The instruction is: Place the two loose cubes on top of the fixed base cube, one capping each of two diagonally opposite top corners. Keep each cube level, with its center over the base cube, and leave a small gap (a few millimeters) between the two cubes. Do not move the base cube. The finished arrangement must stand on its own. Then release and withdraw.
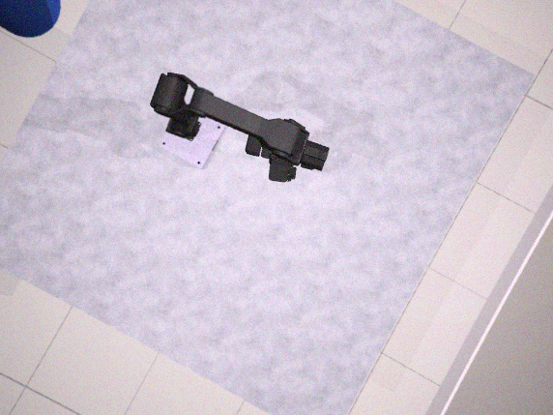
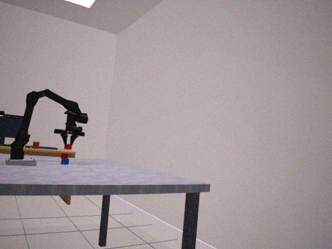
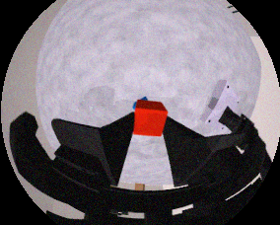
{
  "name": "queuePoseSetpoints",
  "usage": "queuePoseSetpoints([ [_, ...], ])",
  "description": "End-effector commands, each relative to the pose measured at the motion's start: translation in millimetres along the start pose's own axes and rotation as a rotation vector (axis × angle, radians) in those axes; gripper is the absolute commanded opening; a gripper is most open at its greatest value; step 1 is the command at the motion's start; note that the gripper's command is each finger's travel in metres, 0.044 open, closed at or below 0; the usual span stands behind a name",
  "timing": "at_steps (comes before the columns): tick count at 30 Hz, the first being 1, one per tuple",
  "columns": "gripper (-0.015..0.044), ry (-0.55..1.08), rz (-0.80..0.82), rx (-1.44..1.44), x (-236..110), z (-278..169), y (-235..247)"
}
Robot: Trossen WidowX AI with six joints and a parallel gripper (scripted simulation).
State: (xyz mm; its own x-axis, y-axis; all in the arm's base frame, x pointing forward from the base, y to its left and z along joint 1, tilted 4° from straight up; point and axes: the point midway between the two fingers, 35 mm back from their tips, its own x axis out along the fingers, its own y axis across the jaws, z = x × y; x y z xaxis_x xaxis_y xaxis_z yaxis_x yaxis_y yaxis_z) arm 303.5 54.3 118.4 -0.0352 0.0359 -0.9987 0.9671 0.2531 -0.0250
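My gripper (image 2: 68, 144) (image 3: 149, 116) is shut on a red cube (image 2: 68, 147) (image 3: 149, 121) and points down. The held cube looks about level. The blue base cube (image 2: 65, 161) stands on the table; a small part of this blue cube (image 3: 138, 105) shows behind the held cube in the wrist view. The other red cube (image 2: 64, 156) rests on top of the base cube. The held cube is above that pair and a little to the right in the exterior view. In the wrist view the placed red cube is hidden; in the top view the arm covers all the cubes.
The arm stands on a pale mounting plate (image 1: 205, 148) (image 2: 21, 162) (image 3: 231, 97) on the marbled table (image 1: 251, 281) (image 2: 110, 176). Beyond the table, a wooden desk (image 2: 49, 152) holds a red object (image 2: 36, 145). A blue object (image 1: 26, 8) is off the table in the top view.
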Motion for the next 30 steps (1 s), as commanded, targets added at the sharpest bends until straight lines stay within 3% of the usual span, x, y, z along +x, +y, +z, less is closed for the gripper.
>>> queuePoseSetpoints([
  [1,0.0105,0.005,0.007,0.113,-1,-5,1],
  [8,0.0105,0.005,0.007,0.118,1,-5,1],
  [18,0.0105,0.005,0.006,0.126,29,-4,-2],
  [30,0.0105,0.005,0.006,0.126,30,-4,-2],
])
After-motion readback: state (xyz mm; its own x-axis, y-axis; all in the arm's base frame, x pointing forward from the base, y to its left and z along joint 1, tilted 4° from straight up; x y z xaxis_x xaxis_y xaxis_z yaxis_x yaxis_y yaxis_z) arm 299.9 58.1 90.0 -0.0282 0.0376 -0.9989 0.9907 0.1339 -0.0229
